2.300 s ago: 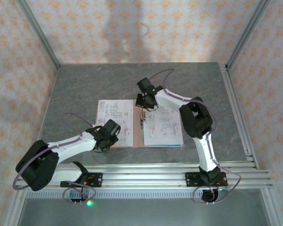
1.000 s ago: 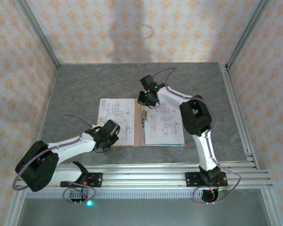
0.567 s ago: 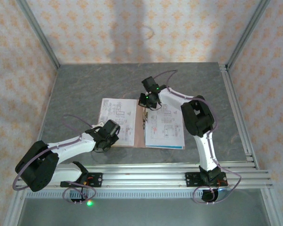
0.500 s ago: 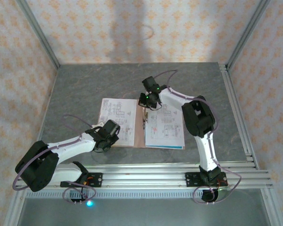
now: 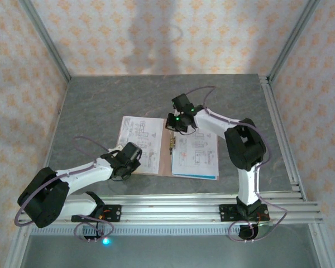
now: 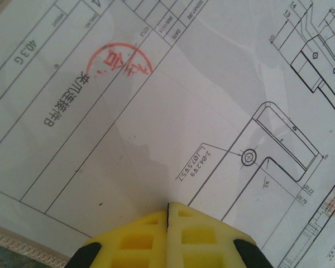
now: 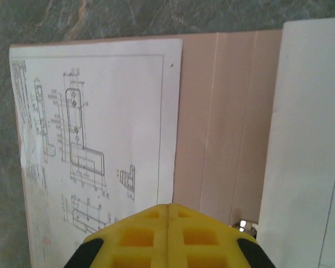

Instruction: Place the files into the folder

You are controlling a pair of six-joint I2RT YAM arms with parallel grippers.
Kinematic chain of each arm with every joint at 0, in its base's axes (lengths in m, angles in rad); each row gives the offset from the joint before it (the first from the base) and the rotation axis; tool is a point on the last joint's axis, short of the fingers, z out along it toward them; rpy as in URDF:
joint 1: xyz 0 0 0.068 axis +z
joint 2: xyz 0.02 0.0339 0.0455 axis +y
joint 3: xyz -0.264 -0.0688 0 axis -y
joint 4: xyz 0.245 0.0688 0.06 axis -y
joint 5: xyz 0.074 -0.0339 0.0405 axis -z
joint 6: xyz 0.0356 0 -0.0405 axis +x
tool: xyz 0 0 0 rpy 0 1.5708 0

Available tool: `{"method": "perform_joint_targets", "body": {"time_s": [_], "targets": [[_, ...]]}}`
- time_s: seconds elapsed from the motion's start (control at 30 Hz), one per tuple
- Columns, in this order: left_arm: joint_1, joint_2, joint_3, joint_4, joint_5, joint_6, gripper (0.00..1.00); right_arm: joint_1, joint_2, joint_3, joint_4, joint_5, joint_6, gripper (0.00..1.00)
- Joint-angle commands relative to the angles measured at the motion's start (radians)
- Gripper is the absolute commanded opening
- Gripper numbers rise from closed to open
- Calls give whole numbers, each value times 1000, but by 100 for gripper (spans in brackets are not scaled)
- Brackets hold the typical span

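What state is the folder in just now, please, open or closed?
Open: the folder lies spread flat on the table, its bare pinkish-brown spine showing between printed sheets on both halves.

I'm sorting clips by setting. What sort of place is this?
Likely a robot test cell, not an office: a grey table boxed in by patterned panels, with metal rails carrying two robot arms.

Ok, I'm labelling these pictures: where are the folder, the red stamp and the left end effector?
folder [image 7: 223,111]: right wrist view, bare pinkish middle.
red stamp [image 6: 114,60]: left wrist view, its centre.
left end effector [image 6: 168,209]: left wrist view, between shut fingertips.
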Motion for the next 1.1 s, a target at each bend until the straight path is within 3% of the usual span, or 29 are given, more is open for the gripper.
{"method": "perform_joint_targets", "body": {"time_s": [0.0, 0.47, 0.6, 0.8, 1.07], "targets": [[2, 0, -36, -59, -12, -10, 0, 21, -55, -42, 29, -10, 20, 0], [2, 20, -39, -36, -2, -19, 0, 79, -229, -291, 142, 7, 135, 3], [1, 31, -46, -16, 8, -26, 0, 80, -321, -409, 186, 24, 201, 12], [-27, 53, -49, 20, 19, -60, 0, 69, -546, -602, 248, 150, 358, 36], [-210, 136, -1, 81, -22, -202, 0, 18, -814, -849, 339, 203, 598, 47]]}}
